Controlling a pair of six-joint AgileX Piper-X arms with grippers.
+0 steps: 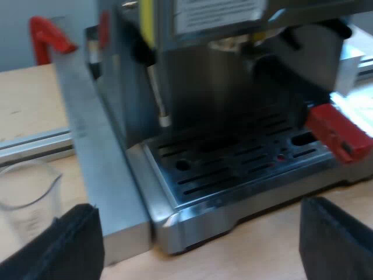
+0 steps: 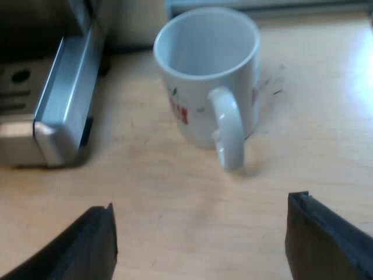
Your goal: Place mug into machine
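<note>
Mug (image 2: 207, 87) standing upright on wooden table (image 2: 175, 198), its handle turned toward right gripper (image 2: 201, 233), near espresso machine (image 2: 61, 111) base corner | right gripper hovering, fingers spread, holding nothing | left gripper (image 1: 198, 245) facing drip tray (image 1: 233, 166), fingers spread, empty | measuring glass (image 1: 29, 198) sitting beside it | red-ended handle (image 1: 338, 131) projecting above tray at machine's front

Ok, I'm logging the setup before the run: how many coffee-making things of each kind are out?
Espresso machine: 1
Holder with red-ended handle: 1
Measuring glass: 1
Mug: 1
Total: 4
</note>
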